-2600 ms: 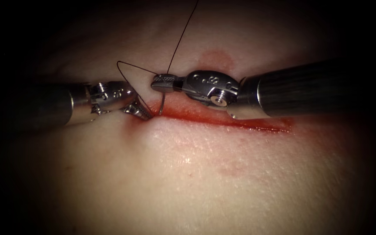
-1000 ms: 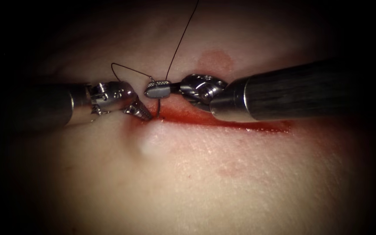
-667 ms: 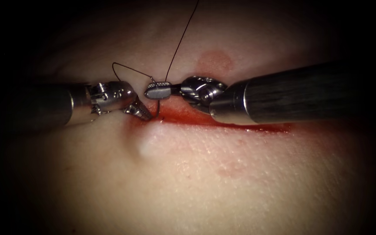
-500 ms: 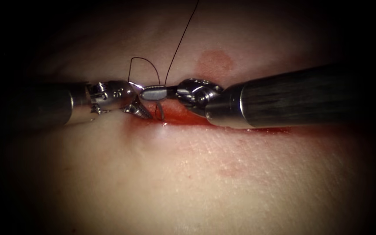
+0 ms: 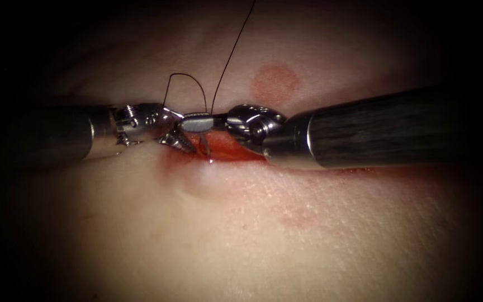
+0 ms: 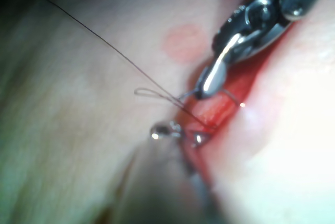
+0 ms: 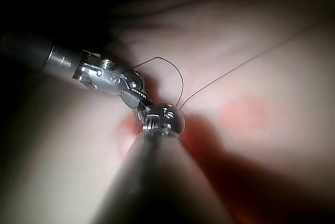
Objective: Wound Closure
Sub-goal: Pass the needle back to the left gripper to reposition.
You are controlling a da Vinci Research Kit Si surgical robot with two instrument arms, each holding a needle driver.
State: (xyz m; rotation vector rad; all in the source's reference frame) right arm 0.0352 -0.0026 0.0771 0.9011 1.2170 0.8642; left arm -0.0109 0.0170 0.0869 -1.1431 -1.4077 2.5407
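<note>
The right pincer [image 5: 197,122], clenched on the needle [image 5: 206,146] near its thread end, has moved left, close against the left pincer [image 5: 175,140]. Below it, the needle enters the cut [image 5: 227,152]. The thread [image 5: 188,84] loop now arches taller. I cannot tell the left pincer's state.

No text, label or number could be read anywhere; the small stamped marks on the left tool's [image 5: 177,134] metal wrist were too blurred to make out.
</note>
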